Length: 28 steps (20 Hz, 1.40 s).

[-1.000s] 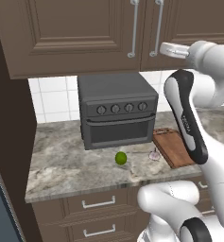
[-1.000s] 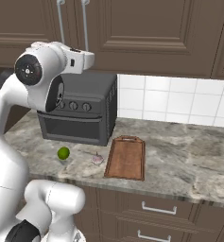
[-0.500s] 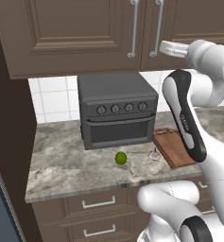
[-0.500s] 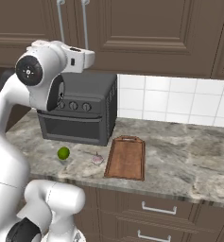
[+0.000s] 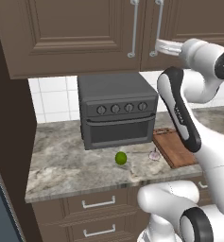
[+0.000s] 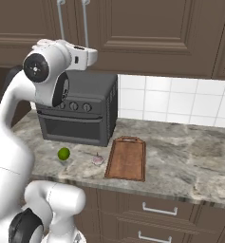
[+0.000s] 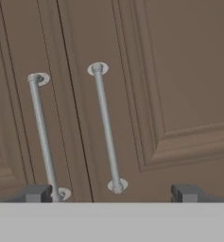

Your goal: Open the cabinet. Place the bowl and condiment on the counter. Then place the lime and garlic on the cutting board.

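Note:
The dark brown cabinet (image 5: 85, 33) is closed, its two silver bar handles side by side at the door seam. My gripper (image 7: 111, 193) is open and faces the doors; the right handle (image 7: 106, 127) lies between my fingertips (image 7: 185, 193), still some way ahead of them. From the base, the gripper (image 5: 157, 46) hovers in front of the lower end of the right handle. On the counter (image 5: 61, 165) lie the green lime (image 5: 121, 158) and the pale garlic (image 5: 154, 155), beside the reddish cutting board (image 5: 175, 149). Bowl and condiment are out of view.
A dark grey toaster oven (image 5: 116, 116) stands against the tiled wall, right behind the lime (image 6: 63, 153) and left of the cutting board (image 6: 128, 158). Lower drawers with short handles (image 6: 159, 210) run under the counter. A dark tall panel (image 5: 9, 142) bounds the counter's left end.
The hand has crept very slightly up and toward the cabinet doors; lime, garlic and board have not moved.

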{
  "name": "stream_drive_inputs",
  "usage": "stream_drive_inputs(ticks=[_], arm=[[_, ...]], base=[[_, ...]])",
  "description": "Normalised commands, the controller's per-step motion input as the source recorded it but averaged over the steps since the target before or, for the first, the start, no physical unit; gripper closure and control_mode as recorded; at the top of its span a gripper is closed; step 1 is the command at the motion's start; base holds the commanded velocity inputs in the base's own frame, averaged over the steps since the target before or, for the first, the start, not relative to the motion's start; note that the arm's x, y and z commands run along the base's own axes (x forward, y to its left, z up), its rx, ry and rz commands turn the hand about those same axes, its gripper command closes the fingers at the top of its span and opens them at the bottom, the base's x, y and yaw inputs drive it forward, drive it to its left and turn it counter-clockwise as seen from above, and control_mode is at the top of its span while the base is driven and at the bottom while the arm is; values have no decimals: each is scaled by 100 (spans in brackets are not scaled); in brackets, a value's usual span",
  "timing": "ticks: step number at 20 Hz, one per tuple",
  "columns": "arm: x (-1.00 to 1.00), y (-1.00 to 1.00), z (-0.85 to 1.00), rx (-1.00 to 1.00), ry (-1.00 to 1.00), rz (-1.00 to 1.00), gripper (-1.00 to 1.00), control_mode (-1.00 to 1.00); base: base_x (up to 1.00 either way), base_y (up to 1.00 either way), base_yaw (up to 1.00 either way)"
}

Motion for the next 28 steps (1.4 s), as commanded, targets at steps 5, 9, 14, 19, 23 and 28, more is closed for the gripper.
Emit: stream_drive_inputs(ticks=[5,9,14,19,23,28], arm=[[39,0,-1,0,-1,-1,-100,-100],[37,-2,-1,0,0,-2,-100,-100],[37,-5,-1,0,0,-3,-100,-100],[38,-3,-1,0,0,-2,-100,-100],[37,0,-1,0,0,-1,-100,-100],[40,0,-1,0,0,-1,-100,-100]], base=[[0,0,0],[0,0,0],[0,0,0],[0,0,0],[0,0,0],[0,0,0]])
